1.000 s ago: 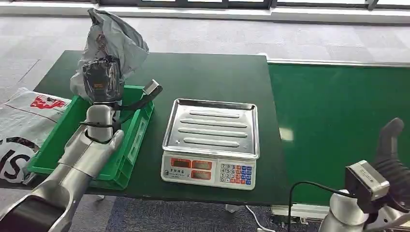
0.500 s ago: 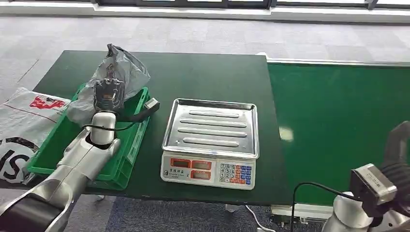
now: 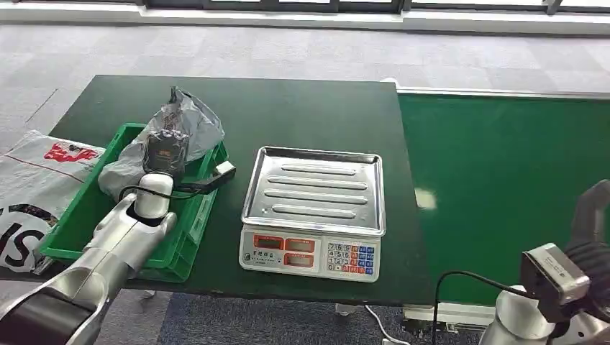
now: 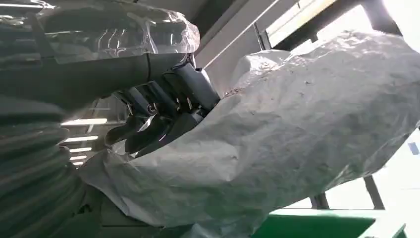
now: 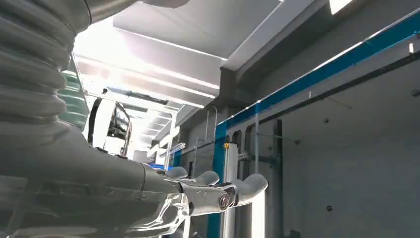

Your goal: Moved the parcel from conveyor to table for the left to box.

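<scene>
A crumpled grey plastic parcel (image 3: 188, 121) lies over the far end of the green crate (image 3: 92, 205) on the dark table. My left hand (image 3: 165, 149) grips it from the near side, low over the crate. In the left wrist view the dark fingers (image 4: 163, 106) are closed into the folds of the parcel (image 4: 297, 124). My right hand (image 3: 590, 237) sits at the bottom right, beside the green conveyor (image 3: 503, 187), and its fingers (image 5: 218, 191) are spread apart with nothing between them.
A silver-topped weighing scale (image 3: 314, 210) stands on the table (image 3: 302, 108) right of the crate. A white printed sack (image 3: 32, 190) lies left of the crate, off the table edge. A cable trails by my right wrist.
My left hand has lowered the parcel from high above the crate down onto its far end. The right hand has barely moved.
</scene>
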Controlling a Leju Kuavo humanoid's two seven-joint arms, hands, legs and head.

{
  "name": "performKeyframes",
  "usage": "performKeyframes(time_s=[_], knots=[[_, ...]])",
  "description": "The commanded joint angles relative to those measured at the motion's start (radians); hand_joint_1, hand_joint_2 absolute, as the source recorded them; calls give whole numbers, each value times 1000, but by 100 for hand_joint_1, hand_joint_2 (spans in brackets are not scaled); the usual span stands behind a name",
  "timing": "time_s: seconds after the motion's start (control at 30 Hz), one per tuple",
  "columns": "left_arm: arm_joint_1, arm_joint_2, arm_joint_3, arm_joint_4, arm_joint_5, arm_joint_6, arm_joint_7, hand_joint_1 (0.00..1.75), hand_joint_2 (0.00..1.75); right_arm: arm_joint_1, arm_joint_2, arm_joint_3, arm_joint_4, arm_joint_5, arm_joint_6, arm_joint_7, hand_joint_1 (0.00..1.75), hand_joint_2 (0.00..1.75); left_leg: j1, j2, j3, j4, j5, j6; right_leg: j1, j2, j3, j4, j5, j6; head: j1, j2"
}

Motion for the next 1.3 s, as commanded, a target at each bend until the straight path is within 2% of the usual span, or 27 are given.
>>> performKeyframes(time_s=[0.03, 0.07, 0.1, 0.37, 0.43, 0.57, 0.73, 0.8, 0.93, 0.97, 1.0, 1.03, 1.07, 1.2, 1.23, 1.27, 1.3], knots=[[41, 18, 167, 56, -76, 102, 191, 0, 175, 41, 66, 8, 60, -9, 0, 0, 0, 175, 2, 3, 4, -3, -1, 0, 2, 2, 3, -3, 1, -1, 0, 0], [67, 23, 196, 26, -66, 149, 197, 0, 175, 40, 66, 20, 68, -6, 0, 0, 0, 175, 2, 4, 4, -3, -1, 0, 2, 3, 3, -4, 1, -1, 0, 0], [91, 25, 229, -10, -67, 177, 195, 0, 0, 37, 66, 24, 72, -4, 0, 0, 0, 175, 2, 4, 4, -3, -1, 0, 2, 3, 4, -4, 1, -1, 0, 0], [102, 27, 239, -28, -66, 201, 199, 0, 0, 36, 66, 29, 76, -4, 0, 0, 0, 175, 2, 2, 2, -2, 0, 0, 3, 1, 2, -3, 1, -2, 0, 0], [141, 26, 287, -92, -74, 243, 191, 0, 0, 35, 66, 41, 85, 0, 0, 0, 0, 175, 2, 2, 2, -2, 0, 0, 3, 1, 2, -3, 1, -1, 0, 0], [237, 67, 327, -231, -79, 300, 248, 0, 0, 31, 66, 54, 113, 2, 0, 0, 0, 175, 3, 6, 4, -5, -1, -1, 3, 5, 4, -6, 2, -2, 0, 0], [345, 60, 428, -441, -79, 311, 250, 0, 0, 30, 66, 61, 130, -2, 0, 0, 0, 175, 2, 3, 2, -2, -1, -1, 3, 2, 2, -3, 0, -2, 0, 0], [397, 54, 463, -530, -79, 311, 215, 0, 0, 31, 66, 63, 131, -4, 0, 0, 0, 175, 1, 3, 1, -1, -1, 0, 2, 2, 1, -2, 0, -1, 0, 0], [399, 14, 497, -583, -79, 311, 148, 0, 0, 30, 66, 64, 137, -7, 0, 0, 0, 175, 1, 2, 1, -1, -1, -1, 3, 2, 1, -2, -1, -2, 0, 0], [409, -7, 517, -626, -38, 311, 85, 0, 0, 29, 66, 62, 140, -7, 0, 0, 0, 175, 2, 1, 0, -1, -1, -1, 3, 1, 0, -2, -1, -2, 0, 0], [409, -57, 577, -668, 38, 311, -55, 0, 0, 32, 66, 58, 137, -7, 0, 0, 0, 175, 1, 0, -1, 0, -1, -1, 3, 0, 0, -1, -1, -2, 0, 0], [409, -70, 588, -691, 34, 311, -81, 0, 0, 34, 66, 60, 137, -7, 0, 0, 0, 175, 2, 0, -1, -1, -1, -1, 3, 0, 1, -2, -1, -2, 0, 0], [403, -143, 656, -701, 226, 311, -334, 0, 0, 40, 66, 58, 129, -9, 0, 0, 0, 175, 2, -1, -1, -1, 0, 0, 4, -2, 1, -3, 0, -2, 0, 0], [386, -229, 686, -699, 570, 311, -656, 0, 0, 60, 66, 69, 110, -8, 0, 0, 0, 175, 1, -3, -1, -1, 0, 0, 2, -4, 2, -3, -1, -1, 0, 0], [393, -234, 678, -718, 631, 311, -695, 0, 0, 63, 66, 73, 110, -8, 0, 0, 0, 175, 1, -2, 0, -2, 0, 0, 3, -3, 2, -4, -1, -1, 0, 0], [409, -231, 653, -771, 840, 266, -807, 0, 0, 68, 66, 85, 110, -8, 0, 0, 0, 175, 1, -1, -1, -1, 0, 0, 1, -2, 1, -2, -1, -1, 0, 0], [409, -231, 653, -771, 840, 266, -807, 0, 0, 68, 66, 85, 110, -8, 0, 0, 0, 175, 1, 0, 0, -2, -1, 0, 1, -1, 2, -3, -1, -1, 0, 0]])
